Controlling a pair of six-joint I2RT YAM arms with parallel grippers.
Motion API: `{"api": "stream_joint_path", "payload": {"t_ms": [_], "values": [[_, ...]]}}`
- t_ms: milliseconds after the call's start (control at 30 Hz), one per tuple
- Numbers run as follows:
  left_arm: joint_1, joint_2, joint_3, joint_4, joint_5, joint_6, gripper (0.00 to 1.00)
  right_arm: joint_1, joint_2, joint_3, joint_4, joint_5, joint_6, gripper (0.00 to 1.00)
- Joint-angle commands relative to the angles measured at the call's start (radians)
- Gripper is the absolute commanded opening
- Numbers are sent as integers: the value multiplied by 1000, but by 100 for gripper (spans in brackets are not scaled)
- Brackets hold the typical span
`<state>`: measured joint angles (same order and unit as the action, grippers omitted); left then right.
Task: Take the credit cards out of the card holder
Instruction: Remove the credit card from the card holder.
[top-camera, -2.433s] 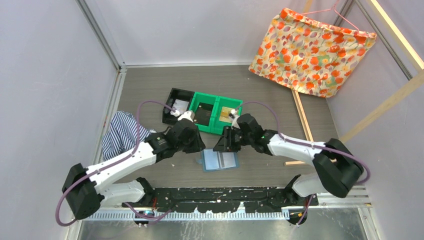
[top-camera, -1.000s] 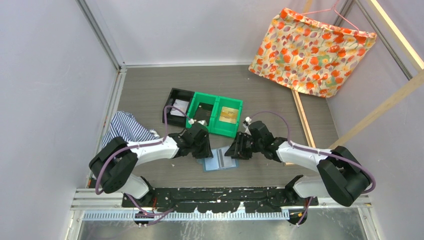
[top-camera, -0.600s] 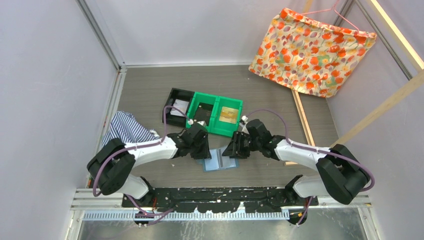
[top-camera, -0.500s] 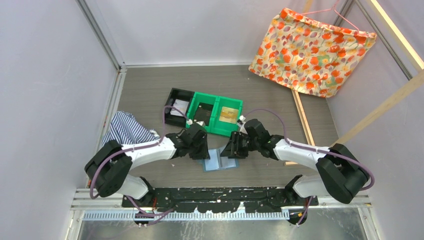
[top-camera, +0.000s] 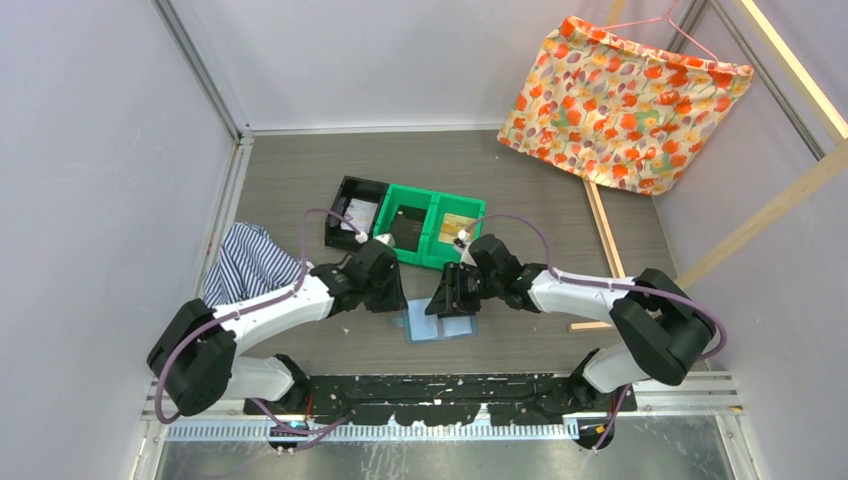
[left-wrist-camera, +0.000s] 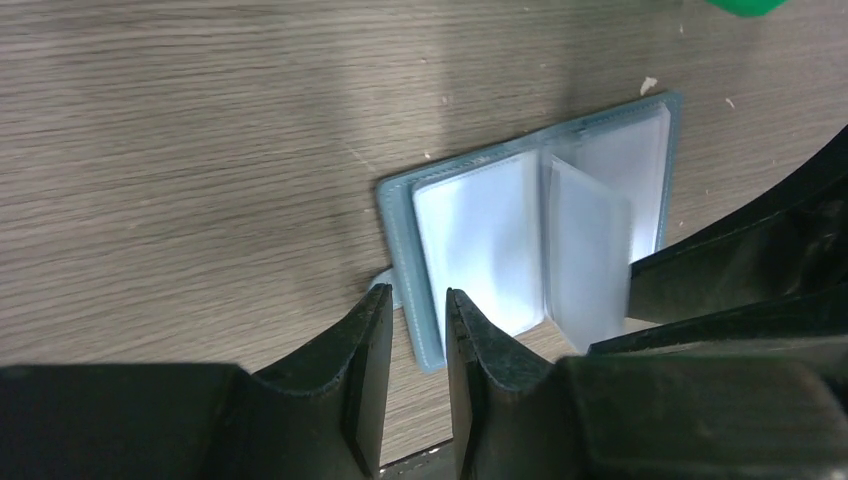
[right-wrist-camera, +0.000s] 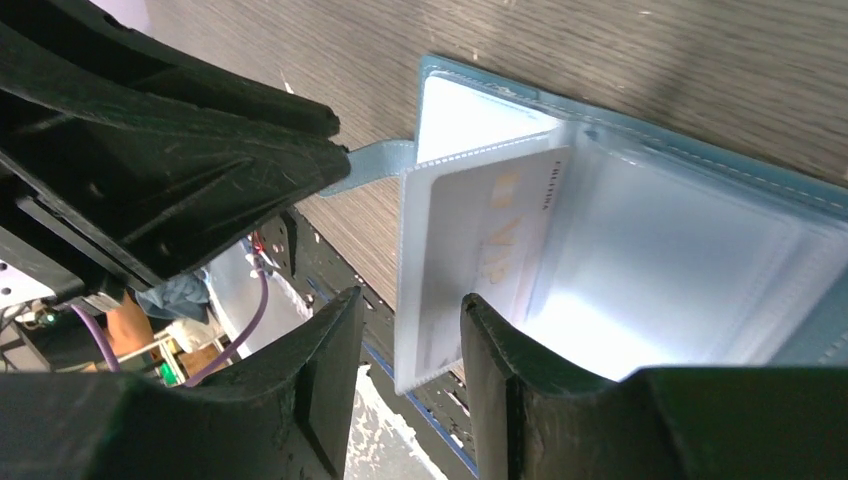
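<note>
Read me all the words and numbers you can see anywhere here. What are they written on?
Whitish credit card, in a raised clear sleeve of the card holder: one short line of dark print near its edge, too small and blurred to read.
Same card: gold marks, not readable as letters or numbers.
On the green bins, the flowered cloth and everything else: no readable text.

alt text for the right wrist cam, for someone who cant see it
An open teal-blue card holder lies on a wood-grain table, and one clear sleeve with a whitish credit card inside stands up between the two black fingers of the right gripper. The black left arm fills the upper left, next to the holder's closing tab.
</note>
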<state>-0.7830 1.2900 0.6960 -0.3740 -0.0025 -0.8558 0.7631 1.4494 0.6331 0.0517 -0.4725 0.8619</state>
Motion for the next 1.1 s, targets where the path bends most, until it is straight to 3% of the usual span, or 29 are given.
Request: {"api": "stream_joint_path", "payload": {"t_ms": [0,133,300,400,467,567,667,900,1067], "values": [[36,-87,-16,-57,-45,9,28,25,33,58,48,-29,-25,46],[56,-149,-18,-101,-60,1,29,33,52,74,40,-38,-37,47],[93,-248,-11,-66,64,-52,30,26,-36,76,-78,112,-76,52],[92,-257,-26,5,125,-88,33,3,-71,53,-115,192,-40,49],[94,-214,-41,112,267,-104,36,-12,-76,28,-113,240,11,45],[92,-123,-65,247,408,-156,38,-22,-70,-26,12,162,92,40],[93,-73,-72,216,359,-158,37,-21,-54,-61,116,108,167,37],[93,42,-77,218,371,-135,38,-22,2,-61,153,82,172,37],[94,66,-104,220,306,-142,38,-21,63,-46,195,40,177,37]]}}
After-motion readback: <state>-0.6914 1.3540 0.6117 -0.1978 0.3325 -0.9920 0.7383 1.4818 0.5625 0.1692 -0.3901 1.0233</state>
